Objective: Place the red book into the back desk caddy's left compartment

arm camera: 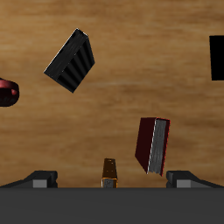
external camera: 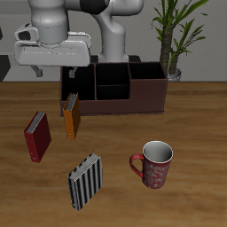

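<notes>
The red book (external camera: pixel 37 136) stands on the table, towards the front from the caddy's end; in the wrist view (arm camera: pixel 153 144) its pale page edges show. The back desk caddy (external camera: pixel 115 90) is a long dark maroon box with dividers at the table's back. My gripper (external camera: pixel 55 71) hangs open and empty, high above the table near the caddy's end by the orange-brown book, and hides part of that end section. I cannot tell which end is the left compartment. In the wrist view my gripper (arm camera: pixel 112 179) shows both fingertips (arm camera: pixel 39 179) wide apart.
An orange-brown book (external camera: pixel 71 116) stands just in front of the caddy, also seen in the wrist view (arm camera: pixel 109 172). A black-and-white striped book (external camera: pixel 85 181) (arm camera: pixel 72 59) lies near the front edge. A red mug (external camera: pixel 156 164) stands beside it. A potted plant (external camera: pixel 176 35) stands behind the caddy. A dark object (arm camera: pixel 216 57) shows at the wrist view's edge.
</notes>
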